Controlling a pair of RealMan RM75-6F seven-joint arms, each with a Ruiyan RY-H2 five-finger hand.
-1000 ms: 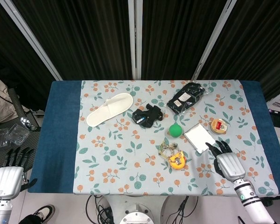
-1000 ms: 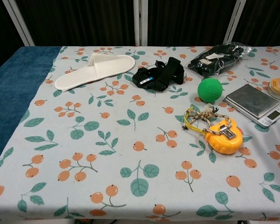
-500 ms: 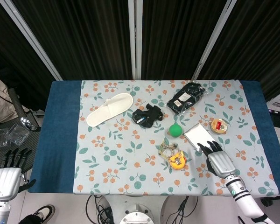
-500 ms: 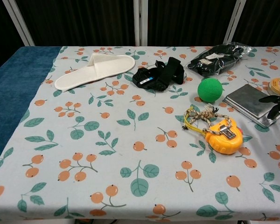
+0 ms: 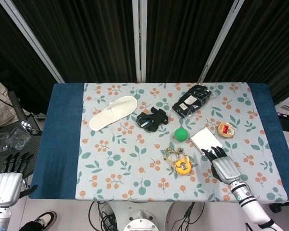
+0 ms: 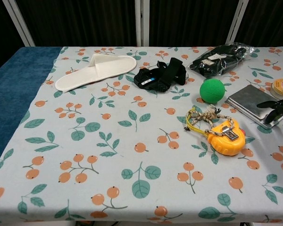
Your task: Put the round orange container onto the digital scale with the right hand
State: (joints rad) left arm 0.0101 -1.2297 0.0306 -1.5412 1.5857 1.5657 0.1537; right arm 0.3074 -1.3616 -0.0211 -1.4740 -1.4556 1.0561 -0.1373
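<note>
Currently right hand empty, fingers spread, over near corner of digital scale; round orange container beyond, up-right, well apart from left hand.

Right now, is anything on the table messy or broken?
Nothing looks broken or spilled. The digital scale lies askew to the table's edges, and a tangled cord sits by the yellow tape measure.
</note>
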